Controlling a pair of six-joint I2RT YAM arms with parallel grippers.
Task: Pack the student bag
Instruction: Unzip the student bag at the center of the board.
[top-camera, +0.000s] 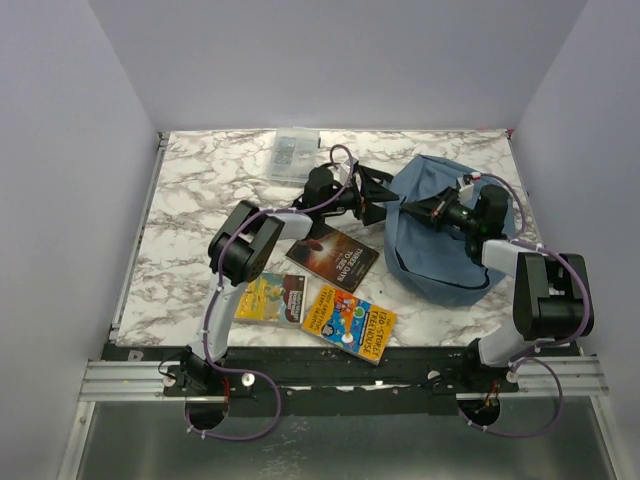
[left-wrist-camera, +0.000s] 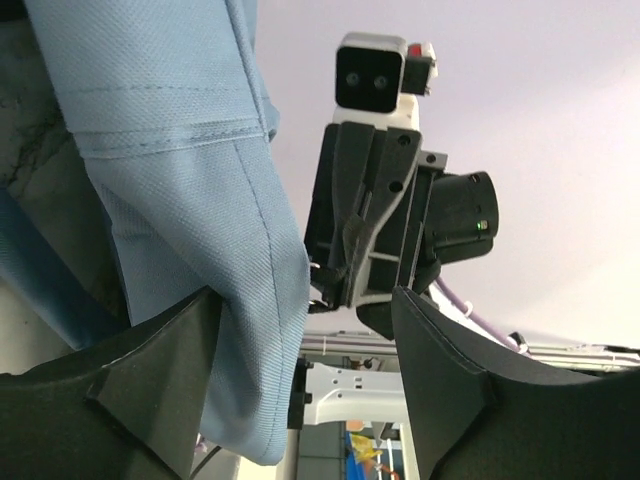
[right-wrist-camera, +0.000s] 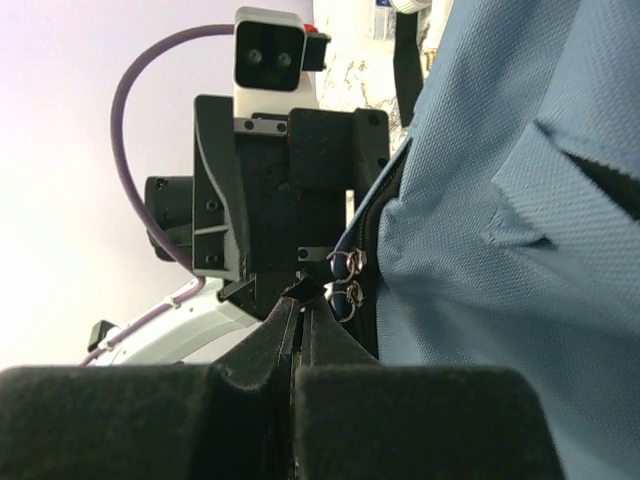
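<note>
The student bag (top-camera: 440, 255) is dusty-blue fabric and lies at the right of the table. My left gripper (top-camera: 383, 206) is at the bag's left edge and my right gripper (top-camera: 426, 209) faces it on top of the bag. In the left wrist view my left gripper (left-wrist-camera: 305, 300) is open, and a fold of the bag (left-wrist-camera: 180, 150) hangs between its jaws against the left finger (left-wrist-camera: 160, 390). In the right wrist view my right gripper (right-wrist-camera: 300, 300) is shut on a small black zip pull (right-wrist-camera: 311, 288), beside two zip sliders (right-wrist-camera: 345, 280) on the bag (right-wrist-camera: 500, 200).
Three books lie on the marble table (top-camera: 190, 200) to the left of the bag: a dark one (top-camera: 332, 256), a yellow one (top-camera: 270, 297) and an orange-yellow one (top-camera: 350, 322). A small clear plastic box (top-camera: 293, 155) stands at the back. Walls enclose the table.
</note>
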